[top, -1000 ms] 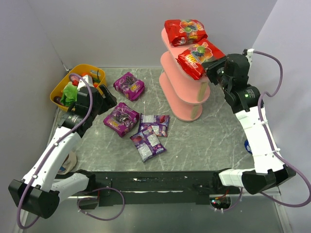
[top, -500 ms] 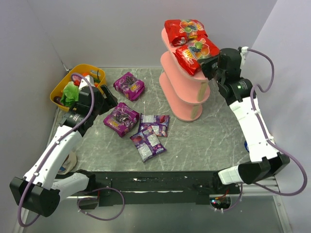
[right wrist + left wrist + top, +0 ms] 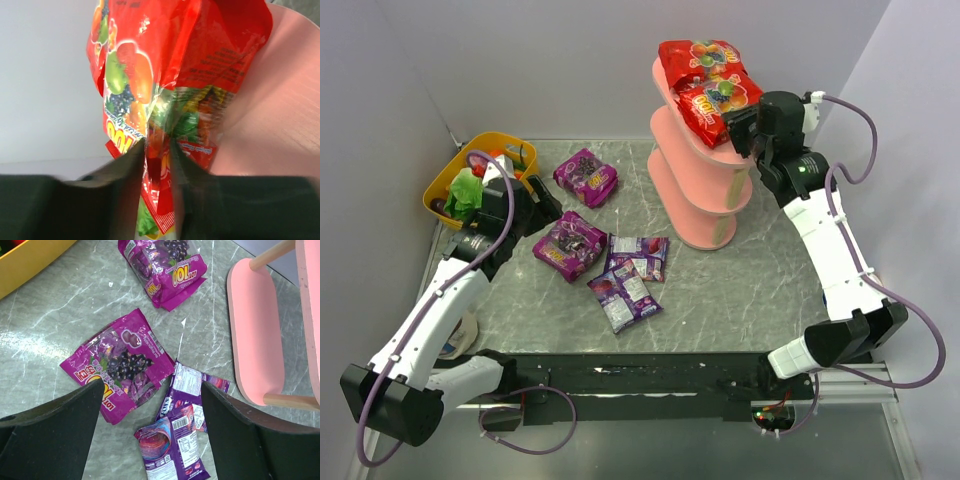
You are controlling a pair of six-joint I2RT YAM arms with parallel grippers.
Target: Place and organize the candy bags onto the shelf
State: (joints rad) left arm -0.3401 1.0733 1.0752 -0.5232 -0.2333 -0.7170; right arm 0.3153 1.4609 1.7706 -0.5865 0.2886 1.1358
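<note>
Right tool (image 3: 157,150) clamped on red candy bag (image 3: 715,105), at near end of pink shelf's (image 3: 705,185) top board, touching 2nd red bag (image 3: 700,58). Step: placing it. Next calls for letting go, backing off clear. Left tool (image 3: 152,390) fingers apart, over 4 purple bags (image 3: 120,362) on tabletop (image 3: 50,315).

Left of the shelf (image 3: 255,330), the farther purple bag (image 3: 162,270) is showing a yellow "100", upside down from here. The nearer purple bag (image 3: 117,365) is showing part of the same "100". The red bag (image 3: 145,75) against the shelf is showing yellow "00". Print on the small packets (image 3: 172,450) is too fine to read.
</note>
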